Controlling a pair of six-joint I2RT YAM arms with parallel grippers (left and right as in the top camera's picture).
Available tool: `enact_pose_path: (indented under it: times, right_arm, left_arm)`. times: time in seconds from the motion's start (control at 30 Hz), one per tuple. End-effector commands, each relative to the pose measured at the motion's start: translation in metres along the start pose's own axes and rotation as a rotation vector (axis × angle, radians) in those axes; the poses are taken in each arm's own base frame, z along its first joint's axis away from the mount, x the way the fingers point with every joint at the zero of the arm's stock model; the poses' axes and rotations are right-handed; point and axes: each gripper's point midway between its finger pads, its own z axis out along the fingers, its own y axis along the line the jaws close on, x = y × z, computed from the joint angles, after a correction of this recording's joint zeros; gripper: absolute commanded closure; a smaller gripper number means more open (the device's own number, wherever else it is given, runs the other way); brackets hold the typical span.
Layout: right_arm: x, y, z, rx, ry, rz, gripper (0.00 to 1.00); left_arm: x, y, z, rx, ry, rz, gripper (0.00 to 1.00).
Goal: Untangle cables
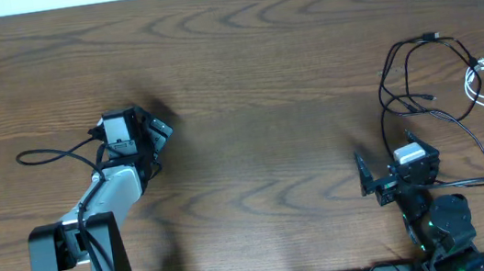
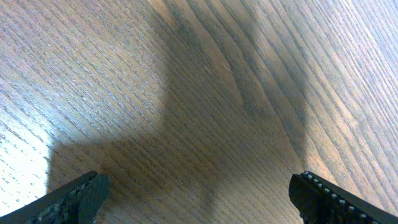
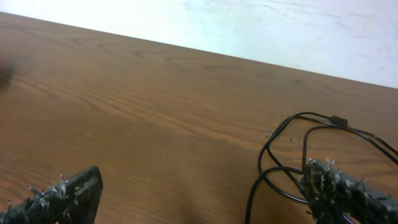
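Two pairs of fingers stand wide apart, and neither holds anything that we can see. Our left gripper point(image 2: 199, 202) hangs over the wooden table point(image 1: 260, 59), toward nine o'clock in the overhead view. Our right gripper point(image 3: 205, 199) sits near four o'clock and points toward twelve. Beyond it, at about two o'clock on the table, the black cables point(image 1: 382, 89) lie in looped, crossing strands. The white cable point(image 1: 473, 81), in a small coil, lies on their three o'clock side. We cannot tell whether it touches a black strand.
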Motion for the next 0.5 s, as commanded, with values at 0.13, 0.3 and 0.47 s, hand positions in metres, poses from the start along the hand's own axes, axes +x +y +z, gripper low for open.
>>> enact_pose_path:
  times: [0.13, 0.3, 0.47]
  right_arm:
    - [0.002, 0.001, 0.0, -0.003, 0.007, -0.014, 0.01]
    - [0.002, 0.001, 0.0, -0.003, 0.007, -0.014, 0.01]
    - [-0.026, -0.002, -0.009, 0.009, -0.122, -0.007, 0.01]
  left_arm:
    - [-0.002, 0.001, 0.001, -0.008, -0.002, -0.003, 0.02]
    - [-0.002, 0.001, 0.001, -0.008, -0.002, -0.003, 0.02]
    - [-0.002, 0.001, 0.001, -0.008, -0.002, -0.003, 0.02]
